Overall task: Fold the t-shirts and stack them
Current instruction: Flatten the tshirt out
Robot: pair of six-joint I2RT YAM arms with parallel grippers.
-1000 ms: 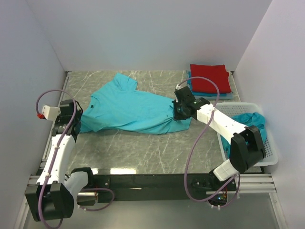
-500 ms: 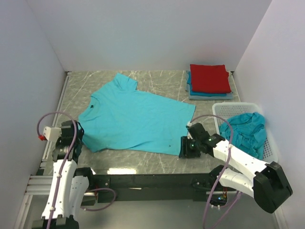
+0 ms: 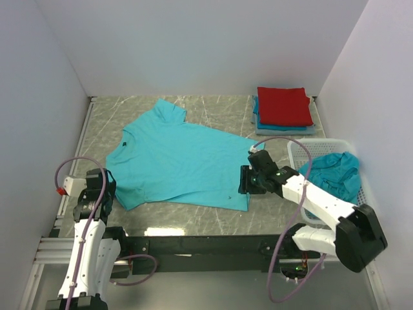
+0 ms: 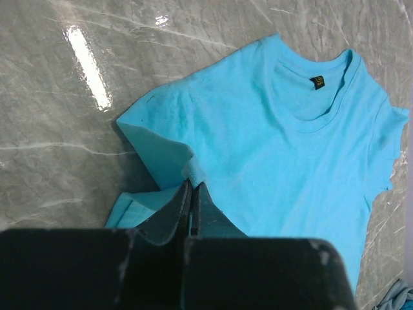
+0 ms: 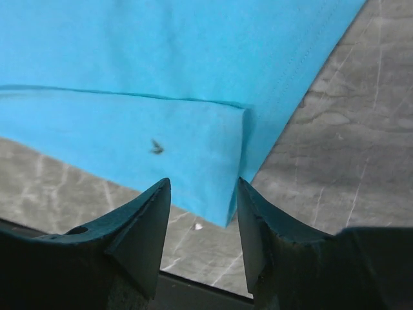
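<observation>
Across the grey marble-patterned table (image 3: pixel 193 208), the large turquoise cotton t-shirt (image 3: pixel 184 161) lies spread between my 2 arms, collar toward the far left, hem toward my right side. At the far right, the folded red t-shirt (image 3: pixel 282 105) sits on a folded blue t-shirt (image 3: pixel 257 121). Nearer me, the white plastic lattice basket (image 3: pixel 297 149) holds 1 crumpled turquoise t-shirt (image 3: pixel 335 174).

My left gripper (image 4: pixel 191 194) is clamped on a raised pleat at the spread shirt's near-left edge. My right gripper (image 5: pixel 203 194) hangs with jaws parted just over the hem corner (image 5: pixel 193 152), which is doubled over (2 layers, by the look of it).

I judge this to be flattening before the first fold. To do it well I should close on that corner, anchor with the left, and draw outward low and gently, so the flap unrolls without dragging the whole shirt.
</observation>
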